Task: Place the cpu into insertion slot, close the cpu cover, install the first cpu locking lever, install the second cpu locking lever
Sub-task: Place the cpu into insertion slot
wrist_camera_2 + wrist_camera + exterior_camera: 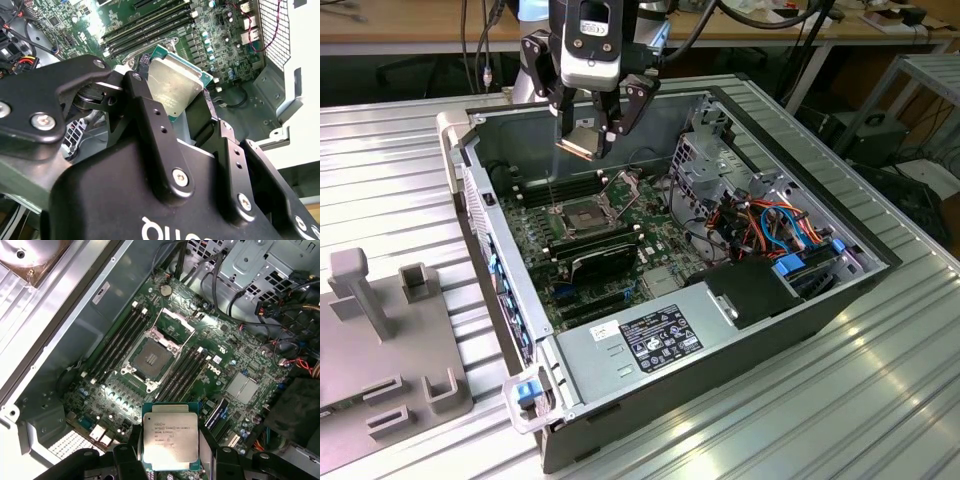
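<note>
There is one cpu and one tool. One open computer case stands on one bench, with one green motherboard inside. The board carries one insertion slot, one cpu cover, one round coin cell and two banks of long memory slots, apparently four per bank. There is one labelled power supply, and one grey fixture at the exterior view's left.

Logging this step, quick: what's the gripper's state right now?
Gripper: shut on the cpu, held in the air, not yet in the insertion slot.
</note>
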{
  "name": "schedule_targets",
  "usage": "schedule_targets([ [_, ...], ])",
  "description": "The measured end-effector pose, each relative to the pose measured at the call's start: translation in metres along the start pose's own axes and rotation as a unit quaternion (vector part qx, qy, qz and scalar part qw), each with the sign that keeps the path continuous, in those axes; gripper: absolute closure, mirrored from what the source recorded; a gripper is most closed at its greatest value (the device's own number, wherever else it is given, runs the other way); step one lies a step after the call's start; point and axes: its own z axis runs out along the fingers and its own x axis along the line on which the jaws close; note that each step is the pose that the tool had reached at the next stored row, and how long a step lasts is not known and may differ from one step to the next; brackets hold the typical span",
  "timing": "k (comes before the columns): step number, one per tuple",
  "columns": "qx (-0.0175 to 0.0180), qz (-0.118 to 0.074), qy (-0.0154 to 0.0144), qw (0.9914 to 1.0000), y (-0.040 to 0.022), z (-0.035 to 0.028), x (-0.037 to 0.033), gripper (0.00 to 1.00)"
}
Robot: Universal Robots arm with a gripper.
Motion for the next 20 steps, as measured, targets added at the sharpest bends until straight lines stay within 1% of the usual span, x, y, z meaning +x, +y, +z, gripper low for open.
schedule_targets([
  [5, 0.0001, 0.005, -0.0003, 0.99999, 0.0, 0.0, 0.0, 0.45],
  [8, 0.0003, 0.012, -0.0006, 0.99993, 0.0004, 0.0004, 0.0002, 0.45],
  [11, 0.0004, 0.018, -0.0008, 0.99984, 0.0015, 0.0023, -0.0001, 0.45],
  [15, 0.0008, 0.021, -0.0007, 0.99977, 0.0046, 0.0049, -0.001, 0.45],
  [16, 0.0009, 0.026, -0.001, 0.99967, 0.0051, 0.0054, -0.0009, 0.45],
  [20, 0.0009, 0.029, -0.0011, 0.99958, 0.0051, 0.0056, -0.0009, 0.45],
])
